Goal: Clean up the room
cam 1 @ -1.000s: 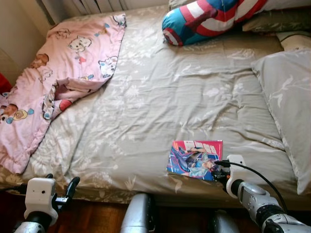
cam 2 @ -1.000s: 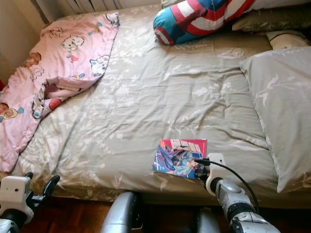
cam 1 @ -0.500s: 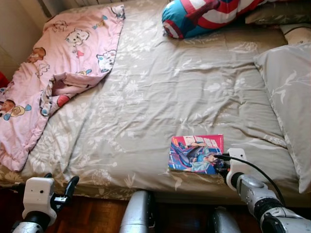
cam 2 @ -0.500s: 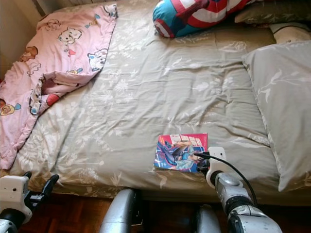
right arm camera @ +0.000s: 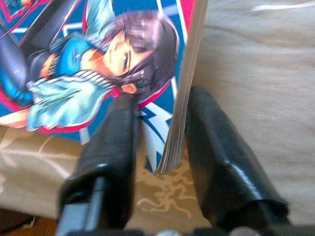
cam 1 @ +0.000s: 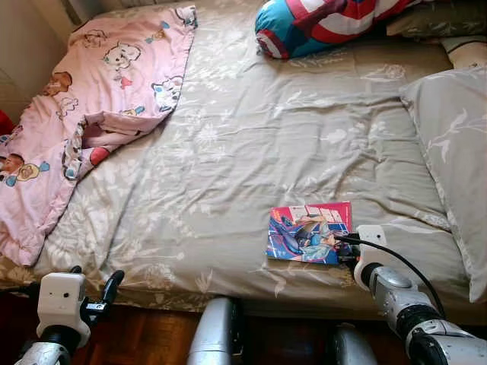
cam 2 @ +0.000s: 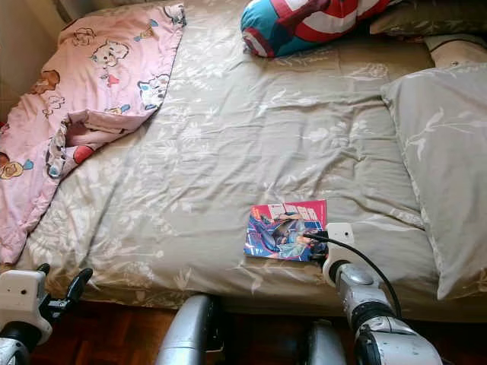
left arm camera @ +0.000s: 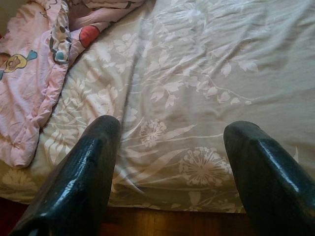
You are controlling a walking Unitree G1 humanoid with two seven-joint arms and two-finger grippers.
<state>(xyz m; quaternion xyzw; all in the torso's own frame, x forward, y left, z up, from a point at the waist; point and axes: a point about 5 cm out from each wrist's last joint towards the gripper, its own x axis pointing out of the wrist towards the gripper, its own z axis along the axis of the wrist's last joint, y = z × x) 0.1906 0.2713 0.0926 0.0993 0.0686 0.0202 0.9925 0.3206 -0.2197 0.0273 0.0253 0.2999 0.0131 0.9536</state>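
Observation:
A comic book (cam 1: 308, 232) with a pink and blue cover lies near the front edge of the bed (cam 1: 251, 137). My right gripper (cam 2: 316, 247) is at the book's near right corner. In the right wrist view one finger (right arm camera: 115, 142) rests on the cover and the other finger (right arm camera: 216, 152) presses against the page edge, so the gripper (right arm camera: 165, 98) is shut on the comic book (right arm camera: 98, 64). That corner is tipped up slightly off the cover sheet. My left gripper (cam 1: 95, 277) is held raised at the bed's front left, open, with nothing between its fingers (left arm camera: 93, 162).
A crumpled pink cartoon blanket (cam 1: 99, 99) covers the bed's left side. A red, white and blue shield-print cushion (cam 1: 319, 26) lies at the head. A grey pillow (cam 1: 456, 144) sits on the right. Dark wooden floor (cam 1: 152, 342) runs below the bed's edge.
The whole view has shifted a little with the head. The right gripper has settled on the book's corner, and the book has turned slightly with that corner raised.

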